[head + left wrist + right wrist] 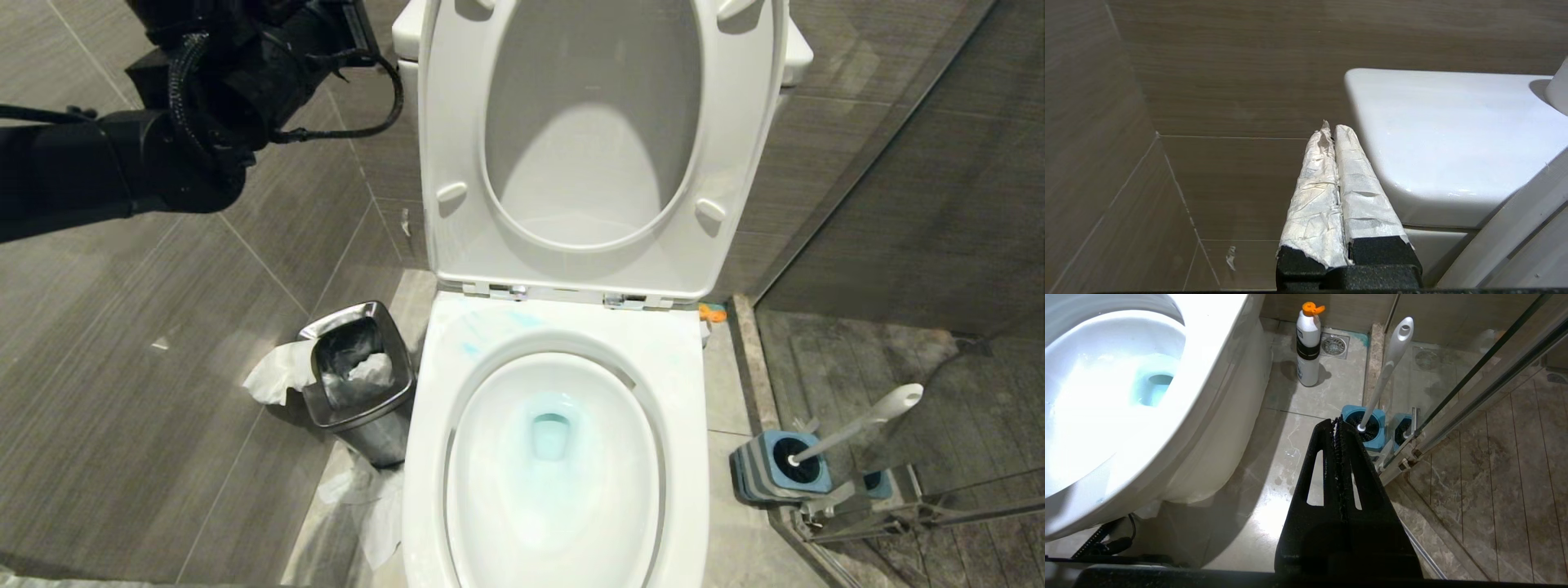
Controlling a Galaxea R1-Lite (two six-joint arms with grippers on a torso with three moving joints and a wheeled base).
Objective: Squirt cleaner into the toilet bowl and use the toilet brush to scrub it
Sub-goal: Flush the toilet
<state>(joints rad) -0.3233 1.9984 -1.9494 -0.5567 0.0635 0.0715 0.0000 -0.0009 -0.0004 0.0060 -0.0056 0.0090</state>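
We log the toilet bowl (555,457) in the lower centre of the head view, seat and lid raised against the tank. The basin holds water tinted blue-green around the outlet; pale smears of the cleaner (490,331) mark the white rim at its upper left, just below the hinges.

The toilet brush (857,425) stands at the lower right of the head view, bristle head down inside its blue-and-grey holder (767,469), white handle leaning up and to the right. The holder sits on the floor beside the glass shower partition (939,204). In the right wrist view we also note a white bottle with an orange cap (1307,343) upright on the floor, next to a floor drain (1334,345).

A steel waste bin (359,376), left of the bowl in the head view, contains crumpled white paper; more paper (282,371) spills over its left edge and lies on the floor below it.

The left hand (1331,130) is raised at the upper left of the head view, near the tank's side; its tape-wrapped fingers (1314,196) are pressed together with nothing between them. The right hand (1337,424) appears in its wrist view only, up above the toilet rim's height, its tips well short of the brush holder; its black fingers are likewise together and empty.
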